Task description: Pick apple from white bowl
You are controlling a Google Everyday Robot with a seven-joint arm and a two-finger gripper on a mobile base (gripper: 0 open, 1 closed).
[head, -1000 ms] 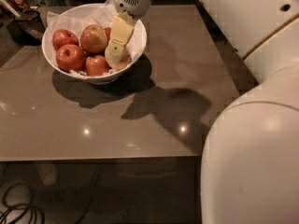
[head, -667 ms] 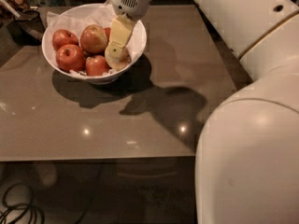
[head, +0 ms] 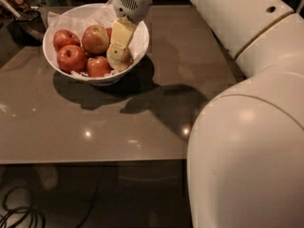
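Gripper (head: 118, 50) sat above right side of white bowl (head: 101, 80), over pale apple (head: 122, 61); grip could not be told; red apples (head: 71, 57) alongside

Glossy brown table (head: 95, 127) — light glints — above dark floor (head: 118, 196), cables (head: 19, 213).

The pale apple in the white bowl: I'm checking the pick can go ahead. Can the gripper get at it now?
Probably yes. The gripper is above the right side of the white bowl, directly over the pale apple; the red apples lie to its left, none on top of it.
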